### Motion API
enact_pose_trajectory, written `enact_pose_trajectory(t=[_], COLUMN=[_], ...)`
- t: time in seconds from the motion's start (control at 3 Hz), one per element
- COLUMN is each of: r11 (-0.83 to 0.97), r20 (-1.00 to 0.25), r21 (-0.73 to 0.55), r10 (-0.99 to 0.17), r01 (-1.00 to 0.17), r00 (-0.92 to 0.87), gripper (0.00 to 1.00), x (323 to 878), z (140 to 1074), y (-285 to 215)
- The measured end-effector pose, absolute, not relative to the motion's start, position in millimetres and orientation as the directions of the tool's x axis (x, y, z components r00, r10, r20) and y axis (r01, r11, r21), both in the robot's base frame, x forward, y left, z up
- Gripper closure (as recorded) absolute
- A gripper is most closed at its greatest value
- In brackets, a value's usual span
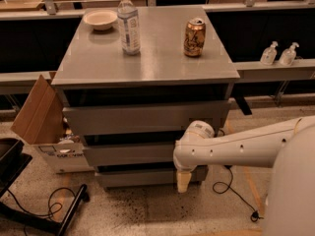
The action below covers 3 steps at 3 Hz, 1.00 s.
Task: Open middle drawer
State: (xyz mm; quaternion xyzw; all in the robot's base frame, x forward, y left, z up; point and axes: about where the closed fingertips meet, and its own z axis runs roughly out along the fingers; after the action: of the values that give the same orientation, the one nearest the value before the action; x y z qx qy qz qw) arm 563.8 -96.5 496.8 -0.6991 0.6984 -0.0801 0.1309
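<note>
The grey cabinet has three drawers under a metal top (147, 68). The middle drawer (130, 154) is the second plain grey front, with a dark gap above it. Its inside does not show. My gripper (183, 180) hangs from the white arm (236, 146) that reaches in from the right. It sits at the right end of the drawer fronts, its tip pointing down in front of the lowest drawer (138, 177). The wrist covers the right end of the middle drawer's front. The taller top drawer (142, 118) is above.
On the cabinet top stand a water bottle (128, 22), a brown can (195, 37) and a white bowl (100, 19). An open cardboard box (42, 119) stands left of the cabinet. A black stand and cables (44, 210) lie on the floor at left. Two pump bottles (279, 53) sit on a ledge at right.
</note>
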Motion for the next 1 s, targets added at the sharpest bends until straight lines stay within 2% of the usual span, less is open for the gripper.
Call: enact_pose_trajectory(t=[1.0], r11=[0.009], r20=[-0.010], r21=[-0.284], r10=[-1.000], r01=[-0.959], r00=[-0.007], gripper=[0.00], x=[620], z=[453], y=[-77])
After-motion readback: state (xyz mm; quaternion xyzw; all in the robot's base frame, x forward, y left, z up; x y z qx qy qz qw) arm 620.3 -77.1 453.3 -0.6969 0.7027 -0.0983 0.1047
